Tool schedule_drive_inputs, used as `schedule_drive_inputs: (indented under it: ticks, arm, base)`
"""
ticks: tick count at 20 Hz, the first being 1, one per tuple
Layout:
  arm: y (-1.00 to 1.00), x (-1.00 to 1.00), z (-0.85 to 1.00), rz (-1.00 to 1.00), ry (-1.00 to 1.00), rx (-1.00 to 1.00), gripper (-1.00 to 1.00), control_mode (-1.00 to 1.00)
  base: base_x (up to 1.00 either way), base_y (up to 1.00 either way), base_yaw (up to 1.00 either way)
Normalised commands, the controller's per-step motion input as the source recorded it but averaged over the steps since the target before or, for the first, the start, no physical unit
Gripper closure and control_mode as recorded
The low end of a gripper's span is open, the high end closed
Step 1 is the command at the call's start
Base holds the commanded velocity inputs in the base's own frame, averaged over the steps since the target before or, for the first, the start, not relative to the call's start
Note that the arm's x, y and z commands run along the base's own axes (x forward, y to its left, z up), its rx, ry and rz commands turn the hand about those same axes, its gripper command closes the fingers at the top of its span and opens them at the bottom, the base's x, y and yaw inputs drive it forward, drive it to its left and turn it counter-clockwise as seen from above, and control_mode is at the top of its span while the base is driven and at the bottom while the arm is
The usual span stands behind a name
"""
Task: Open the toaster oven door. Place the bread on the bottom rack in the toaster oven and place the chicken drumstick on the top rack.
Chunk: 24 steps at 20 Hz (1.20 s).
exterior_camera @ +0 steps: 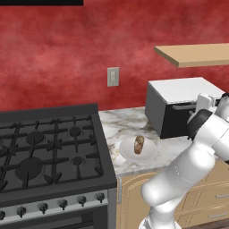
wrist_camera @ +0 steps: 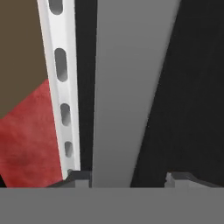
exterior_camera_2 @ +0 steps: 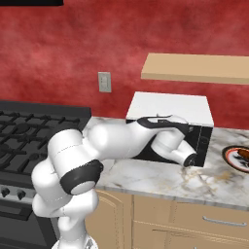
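Black, boxy, the toaster oven (exterior_camera: pixel 179 105) sits at the back of the marble surface (exterior_camera: pixel 120 123), door (wrist_camera: pixel 192 87) seemingly shut; the gripper (wrist_camera: pixel 129 178) straddles its grey bar handle (wrist_camera: pixel 129 87), partly open, fingertips (wrist_camera: pixel 78 177) flanking without visibly pinching, apparently poised to clamp and pull

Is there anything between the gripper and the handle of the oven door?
No. In the hand view the grey handle of the door already runs between the two fingertips of the gripper, with nothing visible between.
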Motion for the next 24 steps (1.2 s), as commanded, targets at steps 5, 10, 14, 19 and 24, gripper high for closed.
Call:
schedule_drive_inputs:
  ticks: [5, 10, 14, 19, 24]
  arm:
    - [0.03, 0.0, 0.4, 0.0, -0.05, 0.01, 1.0, -1.0]
    - [0.06, 0.04, 0.33, 0.0, -0.03, 0.0, 1.0, -1.0]
    - [0.09, 0.03, 0.25, 0.0, 0.0, 0.01, 1.0, -1.0]
    - [0.12, -0.06, 0.27, -0.02, 0.0, 0.05, 1.0, -1.0]
    - [0.18, -0.13, 0.14, -0.03, 0.06, 0.03, 1.0, -1.0]
  base:
    - [0.0, 0.0, 0.0]
    - [0.0, 0.0, 0.0]
    - [0.0, 0.0, 0.0]
    - [0.0, 0.0, 0.0]
    - [0.0, 0.0, 0.0]
